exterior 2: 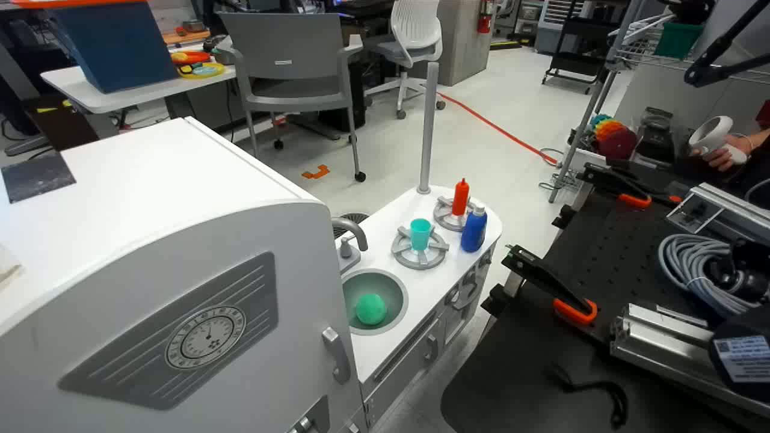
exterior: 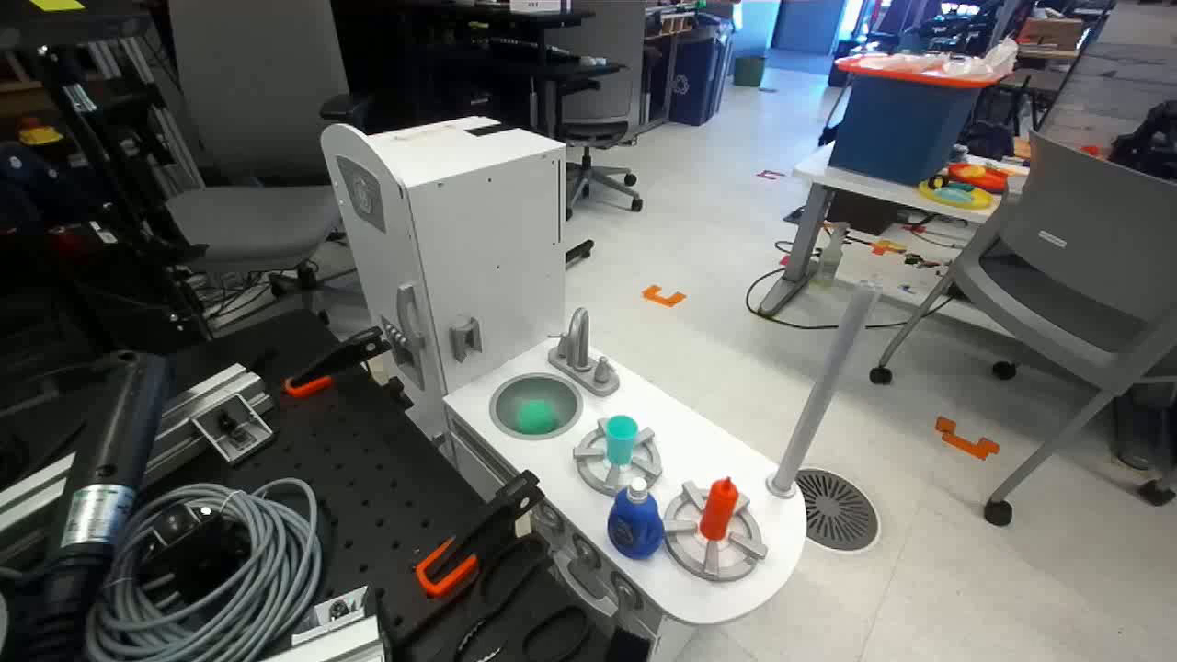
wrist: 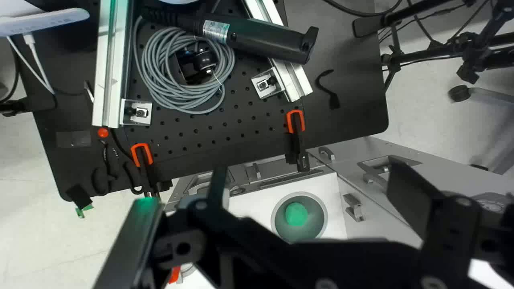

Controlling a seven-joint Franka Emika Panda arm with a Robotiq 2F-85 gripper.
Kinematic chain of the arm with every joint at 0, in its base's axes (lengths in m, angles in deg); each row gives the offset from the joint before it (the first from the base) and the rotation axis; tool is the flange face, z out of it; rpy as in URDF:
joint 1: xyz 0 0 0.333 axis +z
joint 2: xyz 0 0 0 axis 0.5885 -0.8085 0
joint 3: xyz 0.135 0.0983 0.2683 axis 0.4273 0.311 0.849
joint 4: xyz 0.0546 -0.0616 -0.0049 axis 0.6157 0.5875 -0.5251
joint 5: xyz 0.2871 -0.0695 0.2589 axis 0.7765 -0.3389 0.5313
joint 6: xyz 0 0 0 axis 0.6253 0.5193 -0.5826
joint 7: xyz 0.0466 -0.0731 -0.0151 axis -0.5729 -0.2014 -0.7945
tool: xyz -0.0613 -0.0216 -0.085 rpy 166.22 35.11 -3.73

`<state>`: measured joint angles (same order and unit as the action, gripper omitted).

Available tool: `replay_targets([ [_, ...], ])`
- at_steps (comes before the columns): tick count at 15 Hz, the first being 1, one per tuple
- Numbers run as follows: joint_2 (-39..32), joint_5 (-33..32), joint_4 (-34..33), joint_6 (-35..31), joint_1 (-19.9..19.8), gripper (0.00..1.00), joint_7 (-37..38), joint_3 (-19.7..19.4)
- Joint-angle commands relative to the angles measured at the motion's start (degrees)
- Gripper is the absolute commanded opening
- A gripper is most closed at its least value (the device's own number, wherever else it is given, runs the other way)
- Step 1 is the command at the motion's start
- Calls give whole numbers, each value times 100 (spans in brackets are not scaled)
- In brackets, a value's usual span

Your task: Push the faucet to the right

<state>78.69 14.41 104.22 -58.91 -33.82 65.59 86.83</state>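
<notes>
The faucet is a small grey-silver spout with a curved neck (exterior: 578,340). It stands upright on a grey base with small side handles, behind the round sink of the white toy kitchen. It also shows in an exterior view (exterior 2: 354,230), partly hidden by the white cabinet, its spout curving over toward the sink. In the wrist view the faucet is hidden behind the gripper body. My gripper (wrist: 309,170) is open, its fingers wide apart with nothing between them. The sink shows between the fingers, beyond them. The gripper is out of view in both exterior views.
The grey sink (exterior: 497,414) holds a green ball (exterior 2: 371,308). A tall white cabinet (exterior: 487,239) stands beside it. A teal cup (exterior: 621,439), blue bottle (exterior: 635,524), red bottle (exterior: 719,510) and grey post (exterior: 828,386) stand on the counter. A black table (exterior: 368,469) with clamps adjoins.
</notes>
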Motion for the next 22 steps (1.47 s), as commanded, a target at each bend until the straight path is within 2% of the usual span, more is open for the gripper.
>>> replay_targets([
  [1,0,33,-14,15,-72,100,-42,55],
  [17,0,33,-19,14,-72,100,-42,55],
  [19,-398,10,-122,-233,-160,100,149,140],
  [22,-1540,-148,-441,-900,-307,100,409,275],
])
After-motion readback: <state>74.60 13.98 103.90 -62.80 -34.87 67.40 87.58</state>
